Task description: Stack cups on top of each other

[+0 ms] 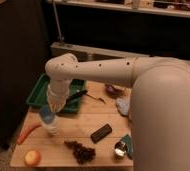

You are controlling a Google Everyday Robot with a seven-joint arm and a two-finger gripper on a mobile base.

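Wooden table (80, 125) is carrying an apple (32, 157) nearest. The blue cup (46, 116) is sitting over the white cup (52, 130), their edges blurring together. The gripper (52, 106) is hanging directly above them, grip unreadable, and the arm (98, 72) is bending down.

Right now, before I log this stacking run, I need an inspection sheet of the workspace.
Surface: wooden table, crowded.
Job's things: blue cup directly over the white cup, front left; whether it is seated cannot be told.
Clutter: green tray, carrot, fruit, grapes, dark bar, metal cup, maroon bowl.
Grippers: gripper just above the blue cup, at the tray's front edge.
Cables: nothing seen.
Surroundings: dark cabinet on the left, shelf behind.
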